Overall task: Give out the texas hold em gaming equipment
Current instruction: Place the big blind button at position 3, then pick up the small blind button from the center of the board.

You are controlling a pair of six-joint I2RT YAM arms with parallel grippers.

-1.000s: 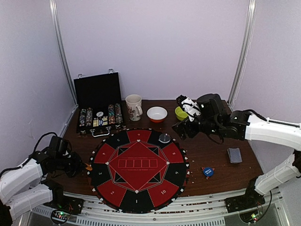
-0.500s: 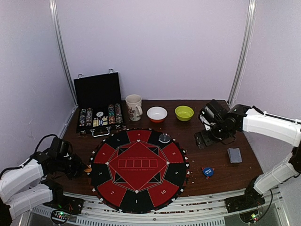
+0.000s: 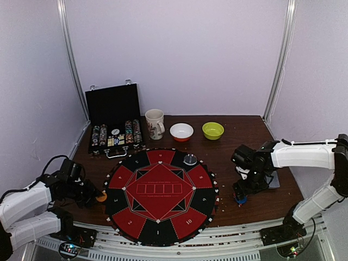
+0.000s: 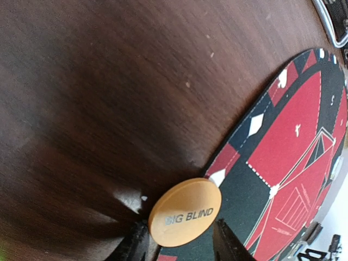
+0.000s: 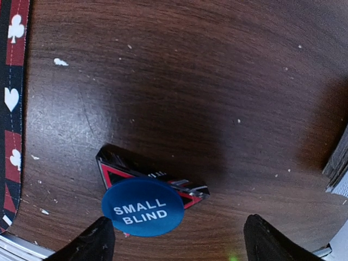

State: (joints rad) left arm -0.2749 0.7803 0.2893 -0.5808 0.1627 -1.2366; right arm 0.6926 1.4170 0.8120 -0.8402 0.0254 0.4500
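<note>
Orange disc (image 4: 185,212) lies at the mat's (image 4: 293,147) edge, flanked by our left gripper (image 4: 182,247); we cannot tell whether it is pinched. Our right gripper (image 5: 179,244), the nearer one, stands wide over the blue disc (image 5: 142,206), which overlaps the triangle marker (image 5: 117,166) on the worktop (image 5: 190,81).

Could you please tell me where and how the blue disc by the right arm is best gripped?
Grip the blue disc across its rim, on two opposite edges, coming straight down from above. It is thin, round and lies face up, partly on the triangle marker, so only its edge offers a hold.
</note>
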